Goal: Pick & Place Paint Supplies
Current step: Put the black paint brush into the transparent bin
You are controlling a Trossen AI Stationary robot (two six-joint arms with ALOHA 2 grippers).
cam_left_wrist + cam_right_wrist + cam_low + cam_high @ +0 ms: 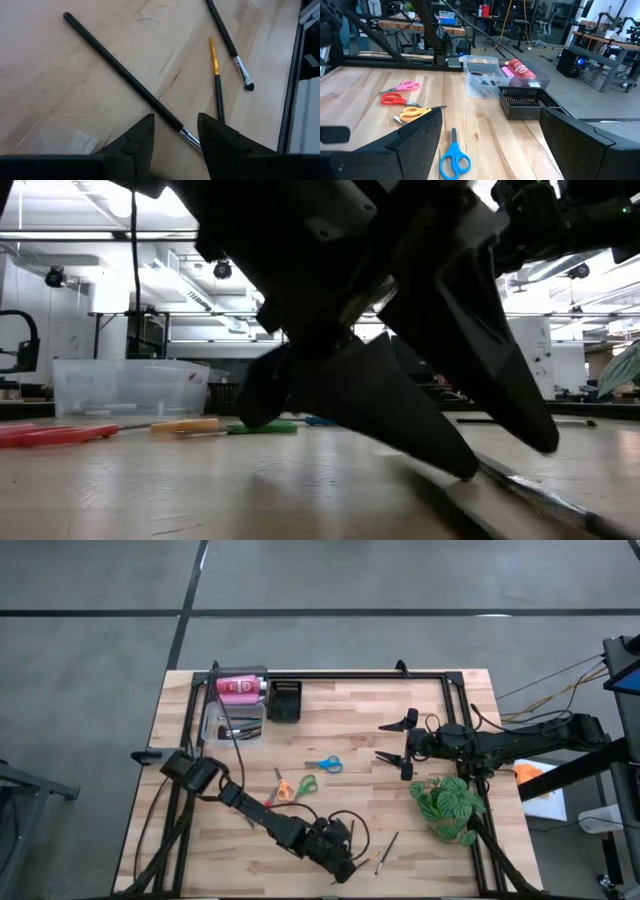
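My left gripper [348, 865] is low over the table's near edge, open and tilted downward. Its two fingertips stand on either side of the metal ferrule of a long black brush [120, 70] that lies flat on the wood. Two more brushes lie just beyond it, an orange-and-black one [216, 75] and a black one [227, 37]. Several scissors lie mid-table, among them a blue pair [323, 763] and an orange pair [288, 790]. A pink bottle [240, 688] lies in the grey-tinted tub [218, 712]. My right gripper [395, 740] hovers open at mid-right, holding nothing. My left gripper [176, 135] comes slanting down from the table's left, its fingers [137, 145] across the black brush at the ferrule [189, 136]. A gap shows on each side of the ferrule. I cannot tell whether a fingertip touches the brush, which lies flat on the table.
A black tray [285, 700] stands beside the clear tub at the far left. A green leafy plant [450, 805] sits at the right, near my right arm. A black frame rail [295, 75] runs along the table's edge close to the brushes.
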